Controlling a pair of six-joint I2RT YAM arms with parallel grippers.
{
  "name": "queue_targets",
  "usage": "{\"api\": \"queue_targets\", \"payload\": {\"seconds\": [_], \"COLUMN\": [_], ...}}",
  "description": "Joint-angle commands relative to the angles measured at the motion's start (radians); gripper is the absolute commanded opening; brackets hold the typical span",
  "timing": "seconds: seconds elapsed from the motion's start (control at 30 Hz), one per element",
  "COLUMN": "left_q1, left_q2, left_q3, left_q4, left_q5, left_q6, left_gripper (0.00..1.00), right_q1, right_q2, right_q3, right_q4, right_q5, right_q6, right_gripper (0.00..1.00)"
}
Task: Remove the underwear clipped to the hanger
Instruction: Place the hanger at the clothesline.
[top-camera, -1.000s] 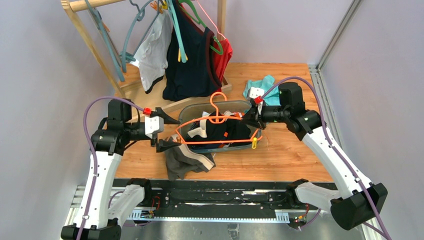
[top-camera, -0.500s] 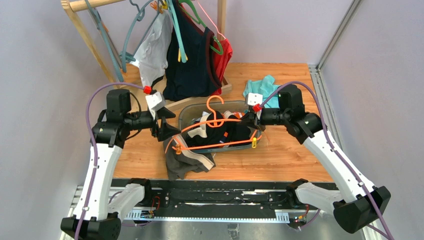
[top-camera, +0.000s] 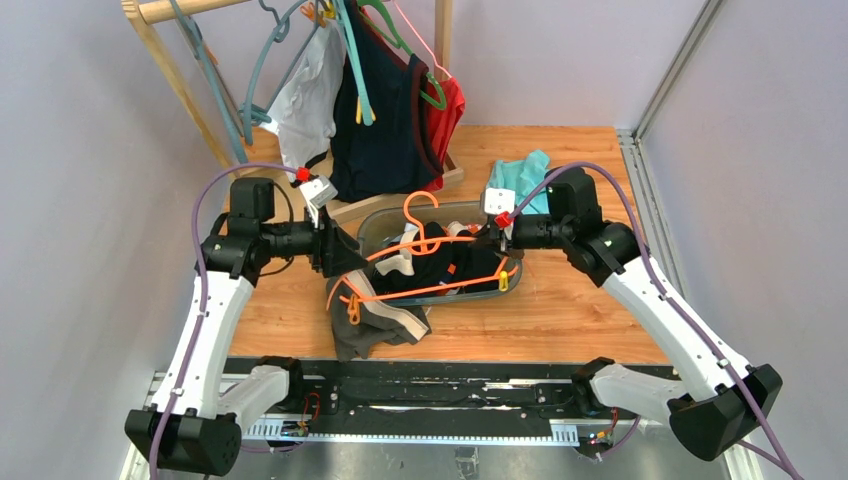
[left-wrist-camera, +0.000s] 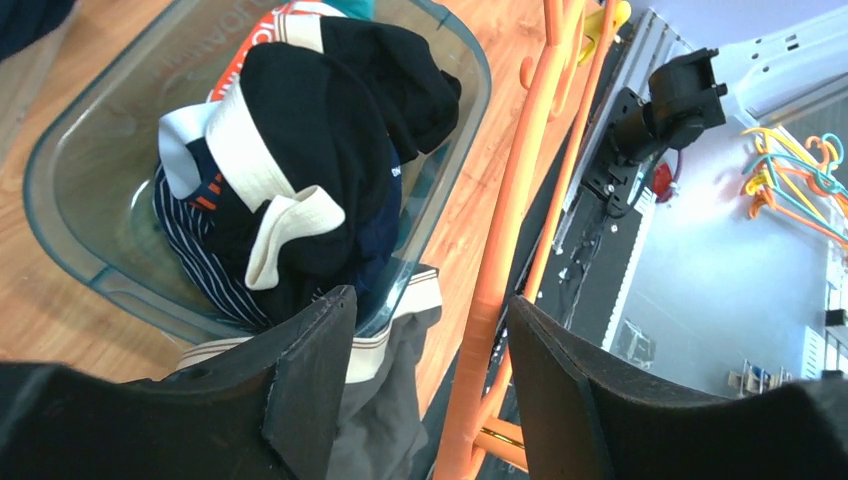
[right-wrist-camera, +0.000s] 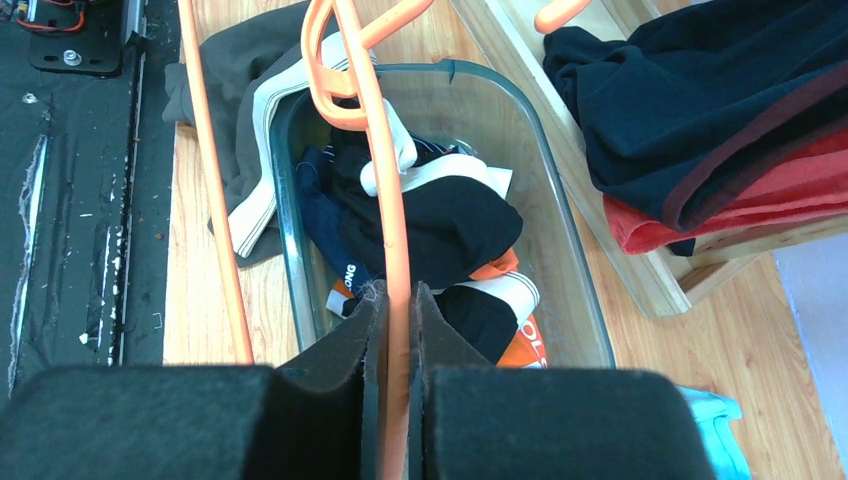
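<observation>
Left claw (left-wrist-camera: 430, 305) swung inward, open around hanger (left-wrist-camera: 505, 220), right claw (right-wrist-camera: 392, 295) pinching hanger.

- Right wrist view, lower middle: the orange hanger (right-wrist-camera: 395, 200) vanishes between the pads of the right gripper (right-wrist-camera: 392, 330), and its upper part runs off the top edge.
- Left wrist view, bottom: the grey-brown briefs (left-wrist-camera: 385, 420) lie partly behind the left gripper (left-wrist-camera: 425, 310).
- Top view, centre-left: the clip (top-camera: 352, 311) is too small to tell whether it bites cloth.

Right pincer (right-wrist-camera: 393, 305) clamped on orange hanger (right-wrist-camera: 391, 200) rod — black briefs (right-wrist-camera: 455, 225) heaped in clear tub (right-wrist-camera: 550, 240) below.
</observation>
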Motion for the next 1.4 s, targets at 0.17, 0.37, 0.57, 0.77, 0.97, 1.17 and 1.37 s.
{"api": "queue_targets", "payload": {"seconds": [0.17, 0.37, 0.57, 0.77, 0.97, 1.17, 1.37], "left_q1": [-0.013, -0.012, -0.013, -0.013, -0.013, -0.013, -0.013], "left_q2": [0.033, 0.026, 0.009, -0.022, -0.075, -0.116, -0.137], "left_q3": [-0.047, -0.059, -0.059, -0.067, -0.071, -0.068, -0.063], "left_q4": [-0.019, -0.027, -0.027, -0.027, -0.029, -0.029, -0.029], "left_q5": [0.094, 0.119, 0.133, 0.143, 0.069, -0.01, -0.113], "left_q6": [0.0, 0.013, 0.018, 0.049, 0.108, 0.147, 0.172], "left_gripper": [0.5, 0.34, 0.15, 0.0, 0.0, 0.0, 0.0], "right_q1": [0.023, 0.023, 0.022, 0.023, 0.022, 0.023, 0.023], "right_q2": [-0.009, -0.012, -0.014, -0.015, -0.02, -0.022, -0.032], "right_q3": [0.01, -0.003, -0.016, -0.027, -0.03, -0.027, -0.007], "right_q4": [0.061, 0.078, 0.086, 0.099, 0.107, 0.103, 0.092], "right_q5": [0.032, 0.049, 0.052, 0.066, 0.095, 0.105, 0.092], "right_q6": [-0.001, 0.006, 0.009, 0.024, 0.043, 0.063, 0.103], "right_gripper": [0.01, 0.0, 0.01, 0.01, 0.11, 0.37, 0.53]}}
